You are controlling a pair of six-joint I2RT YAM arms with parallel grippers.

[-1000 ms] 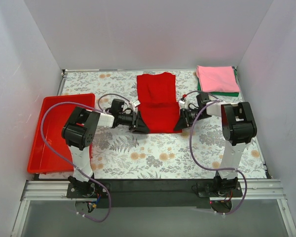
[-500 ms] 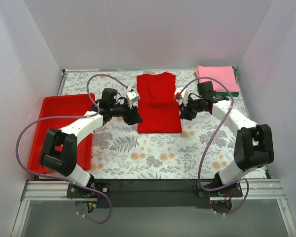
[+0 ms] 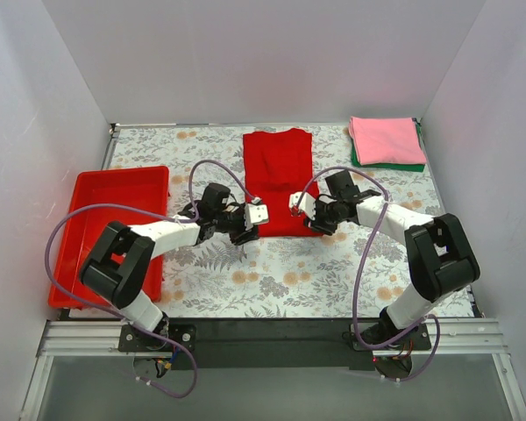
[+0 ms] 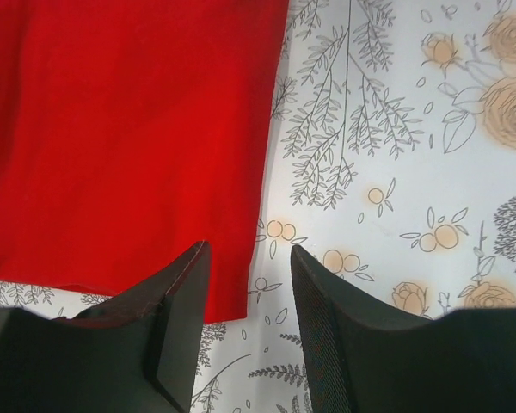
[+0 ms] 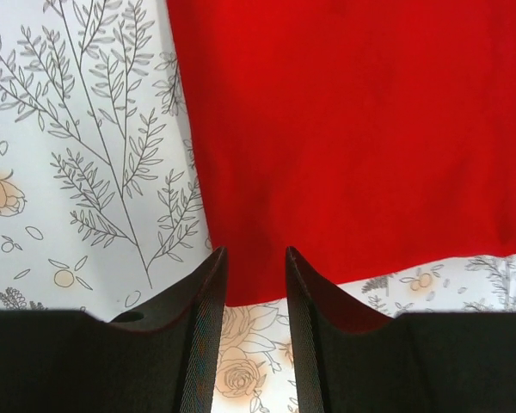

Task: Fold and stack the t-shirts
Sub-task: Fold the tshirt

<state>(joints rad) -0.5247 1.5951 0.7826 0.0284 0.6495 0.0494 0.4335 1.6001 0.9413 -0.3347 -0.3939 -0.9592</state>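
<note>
Folding stage: the red tee (image 3: 279,175) is seen as a narrow strip with its sides turned in; it is judged to be half folded.
Done: a pink tee (image 3: 384,139) is laid folded on a green tee (image 3: 387,165) at the upper right of the top view; these two are judged finished.
Left to do: a crosswise fold of the red tee is judged to be needed, then its placing on the stack.
Red tee, place: it is spread flat on the counter (image 3: 272,272) in the upper middle of the top view, with its bottom edge nearest the arms.
Left hand (image 4: 248,258): it is held spread, with nothing between the jaws, over the lower left corner of the red tee.
Right hand (image 5: 256,258): it is held spread with a narrower gap and nothing pinched, over the lower right corner.
Edges: the bottom edge and both side edges are seen straight and flat in the wrist views, and each corner is exposed for a pinch.
Open room: bare counter is seen below the red tee and in a strip between it and the stack.
Tray (image 3: 88,189): it is set at the left of the top view, well apart from the red tee.
</note>
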